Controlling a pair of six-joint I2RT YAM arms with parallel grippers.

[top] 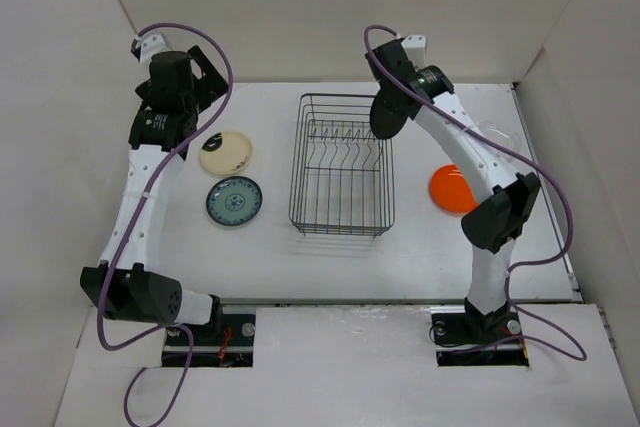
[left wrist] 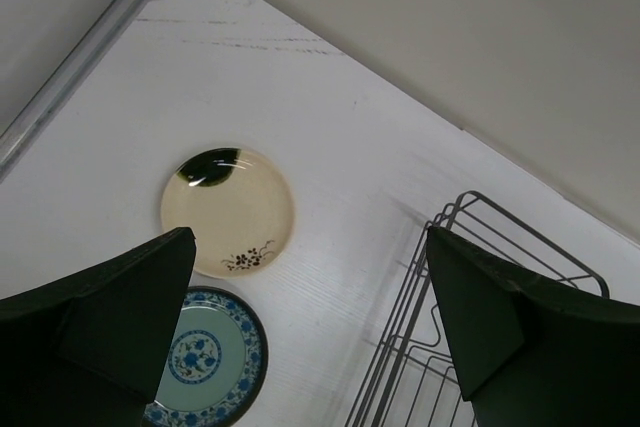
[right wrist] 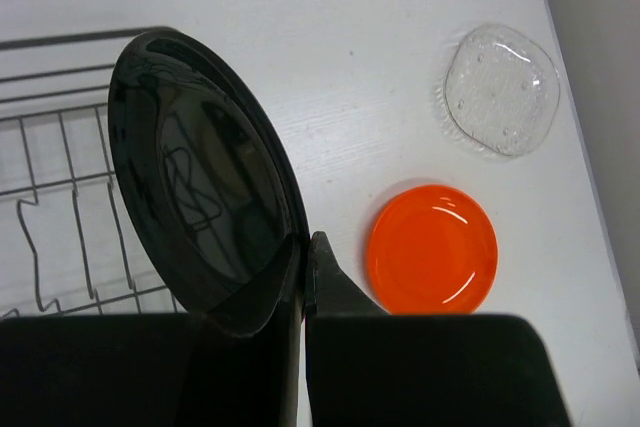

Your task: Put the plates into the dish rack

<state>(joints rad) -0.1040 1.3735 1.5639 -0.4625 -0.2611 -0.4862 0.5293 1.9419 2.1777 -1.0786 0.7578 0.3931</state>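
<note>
My right gripper is shut on the rim of the glossy black plate, held on edge above the right side of the dish rack; the plate shows in the top view too. The orange plate and the clear whitish plate lie on the table right of the rack. The cream plate and the blue-patterned plate lie left of the rack. My left gripper is open and empty, high above the table's back-left corner, behind and left of those two plates.
White walls close in the table at the back and both sides. The rack's upright prongs run across its far half. The right arm's cable loops out over the table's right side.
</note>
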